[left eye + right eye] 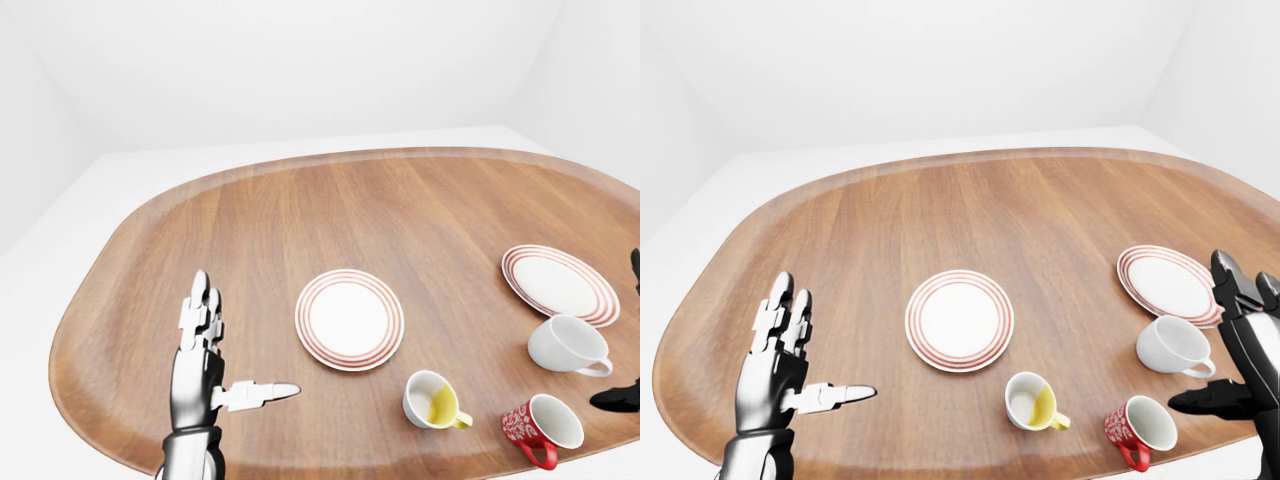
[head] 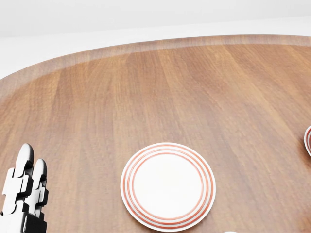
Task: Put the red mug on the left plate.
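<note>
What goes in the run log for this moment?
phase: reaching | right robot hand: open, beside red mug, not touching | left robot hand: open, idle | left plate: bare | mug: on table
</note>
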Tool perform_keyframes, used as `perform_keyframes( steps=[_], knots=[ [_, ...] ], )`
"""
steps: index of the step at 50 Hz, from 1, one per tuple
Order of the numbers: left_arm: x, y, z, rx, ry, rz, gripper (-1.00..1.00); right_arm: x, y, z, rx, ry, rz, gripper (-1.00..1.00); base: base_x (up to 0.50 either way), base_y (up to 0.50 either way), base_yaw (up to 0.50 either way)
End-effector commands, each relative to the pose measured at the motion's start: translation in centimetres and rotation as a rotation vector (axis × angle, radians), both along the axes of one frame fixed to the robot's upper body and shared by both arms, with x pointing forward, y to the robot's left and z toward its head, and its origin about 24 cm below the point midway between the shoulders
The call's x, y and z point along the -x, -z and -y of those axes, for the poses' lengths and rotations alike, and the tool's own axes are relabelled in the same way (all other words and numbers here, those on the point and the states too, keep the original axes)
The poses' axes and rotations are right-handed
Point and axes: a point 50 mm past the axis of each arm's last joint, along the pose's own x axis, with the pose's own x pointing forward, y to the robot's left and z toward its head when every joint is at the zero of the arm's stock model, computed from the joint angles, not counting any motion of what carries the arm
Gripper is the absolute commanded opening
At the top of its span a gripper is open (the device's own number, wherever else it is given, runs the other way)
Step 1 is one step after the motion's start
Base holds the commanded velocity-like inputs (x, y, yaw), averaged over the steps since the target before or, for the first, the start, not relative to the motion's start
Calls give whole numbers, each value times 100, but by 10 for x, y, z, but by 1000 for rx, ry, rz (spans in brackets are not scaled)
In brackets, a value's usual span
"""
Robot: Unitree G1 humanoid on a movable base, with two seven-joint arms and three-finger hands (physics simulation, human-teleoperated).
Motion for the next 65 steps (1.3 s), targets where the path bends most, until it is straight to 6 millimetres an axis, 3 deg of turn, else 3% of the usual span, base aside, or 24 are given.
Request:
perform_keyframes(
  steps=[1, 14, 20, 31, 50, 59, 65],
  knots=[
    [-1, 0, 0, 0, -2, 3, 100, 16, 26, 26, -90, 86, -92, 100, 0, 0, 0],
    [-1, 0, 0, 0, -2, 3, 100, 12, 51, 36, -177, 98, -179, 100, 0, 0, 0],
    [-3, -1, -1, -5, -12, 8, 100, 11, 78, 45, -255, 138, -281, 100, 0, 0, 0],
    [-3, 0, -1, -3, -17, 8, 100, 18, 90, 55, -307, 178, -327, 100, 0, 0, 0],
    [-6, 0, 1, -14, -10, 13, 100, 4, 120, 56, -422, 135, -418, 100, 0, 0, 0],
    [-5, -1, 0, -10, -12, 13, 100, -4, 121, 49, -419, 112, -430, 100, 0, 0, 0],
    [-5, -1, 1, -11, -11, 14, 100, -6, 131, 51, -453, 105, -472, 100, 0, 0, 0]
  ],
)
